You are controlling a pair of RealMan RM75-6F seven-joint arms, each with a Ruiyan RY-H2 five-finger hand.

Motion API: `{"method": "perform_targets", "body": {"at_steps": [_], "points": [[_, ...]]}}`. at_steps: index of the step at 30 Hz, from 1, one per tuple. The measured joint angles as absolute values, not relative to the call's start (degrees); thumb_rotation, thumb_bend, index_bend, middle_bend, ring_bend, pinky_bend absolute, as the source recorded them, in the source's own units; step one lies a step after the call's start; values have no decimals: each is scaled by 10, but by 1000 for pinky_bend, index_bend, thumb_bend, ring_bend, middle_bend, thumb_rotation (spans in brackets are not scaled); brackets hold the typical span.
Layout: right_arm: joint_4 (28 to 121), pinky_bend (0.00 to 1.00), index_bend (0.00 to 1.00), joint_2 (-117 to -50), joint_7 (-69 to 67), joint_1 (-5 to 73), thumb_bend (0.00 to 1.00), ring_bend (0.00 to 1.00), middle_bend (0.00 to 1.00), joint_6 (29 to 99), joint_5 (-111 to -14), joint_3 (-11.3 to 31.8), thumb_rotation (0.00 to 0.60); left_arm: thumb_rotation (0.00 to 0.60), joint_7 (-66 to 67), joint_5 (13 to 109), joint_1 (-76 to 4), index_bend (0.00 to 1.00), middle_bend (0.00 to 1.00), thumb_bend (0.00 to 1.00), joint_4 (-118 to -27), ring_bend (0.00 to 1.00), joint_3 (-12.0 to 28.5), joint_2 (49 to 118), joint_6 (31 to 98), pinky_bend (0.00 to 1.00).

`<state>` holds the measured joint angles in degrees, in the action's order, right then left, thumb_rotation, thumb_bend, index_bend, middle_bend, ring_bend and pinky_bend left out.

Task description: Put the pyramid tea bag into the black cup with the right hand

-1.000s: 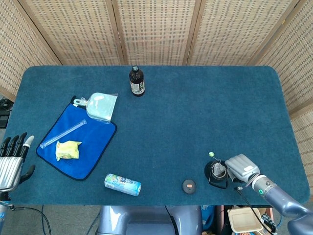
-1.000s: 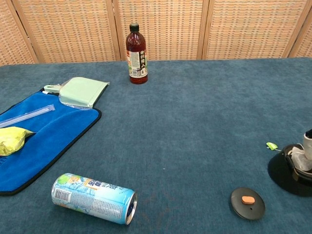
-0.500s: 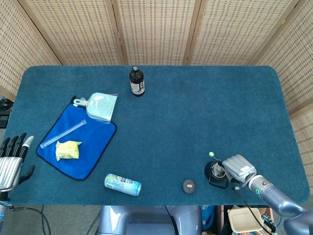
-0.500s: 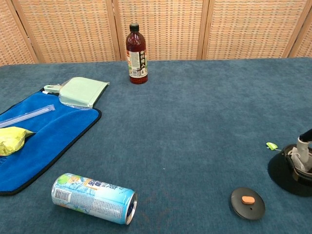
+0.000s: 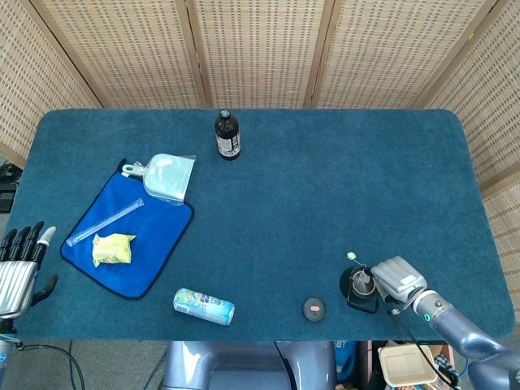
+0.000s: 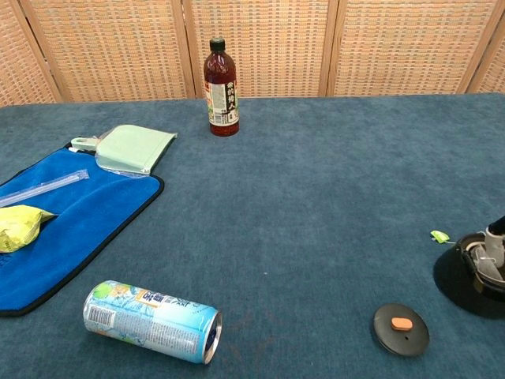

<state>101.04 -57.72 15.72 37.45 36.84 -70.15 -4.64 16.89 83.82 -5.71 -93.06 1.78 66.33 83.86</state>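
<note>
The black cup [image 5: 357, 289] stands near the table's front right edge, and it also shows at the right border of the chest view as the black cup [image 6: 472, 275]. A pale pyramid tea bag [image 6: 486, 257] lies inside it. Its green tag [image 5: 352, 256] rests on the cloth just beyond the rim. My right hand [image 5: 396, 279] sits right beside the cup, its fingers pointing toward the opening. In the chest view a dark part of the right hand [image 6: 499, 227] shows above the rim, with a pale fingertip below it reaching into the cup. My left hand [image 5: 19, 270] hangs off the front left corner with fingers spread, holding nothing.
A black lid [image 5: 314, 308] with an orange tab lies left of the cup. A can [image 5: 204, 305] lies on its side at the front. A blue cloth [image 5: 154, 244] carries a yellow packet, a clear tube and a pale green dustpan. A dark bottle [image 5: 227, 136] stands at the back.
The pale finger that reached down into the cup has moved a little lower. My left hand has not moved.
</note>
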Motion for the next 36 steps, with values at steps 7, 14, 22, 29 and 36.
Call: {"method": "perform_targets", "body": {"at_steps": [7,14,22,29,36], "points": [[1024,1000,362,-568,162,375,1000,1000,1000,372,-700,-50,600,600,170,839,-58,0,0,349,-931,0,17,664,837,0],[1047,1000,362,-547,165,375,1000,1000,1000,389,-703,-46,600,600,170,837,-58,0,0,349,-930,0,17,665,836,0],[1053,1000,362,-541,162,373,1000,1000,1000,401,-708,-40,600,600,169,837,-58,0,0,349,-928,0,16,667,836,0],[1043,1000,362,-551,161,377,1000,1000,1000,393,-704,-39,600,600,168,835,-58,0,0,349,-926,0,16,667,834,0],[1029,1000,362,-564,159,382,1000,1000,1000,386,-697,-37,600,600,166,834,-57,0,0,349,-923,0,16,669,834,0]]}}
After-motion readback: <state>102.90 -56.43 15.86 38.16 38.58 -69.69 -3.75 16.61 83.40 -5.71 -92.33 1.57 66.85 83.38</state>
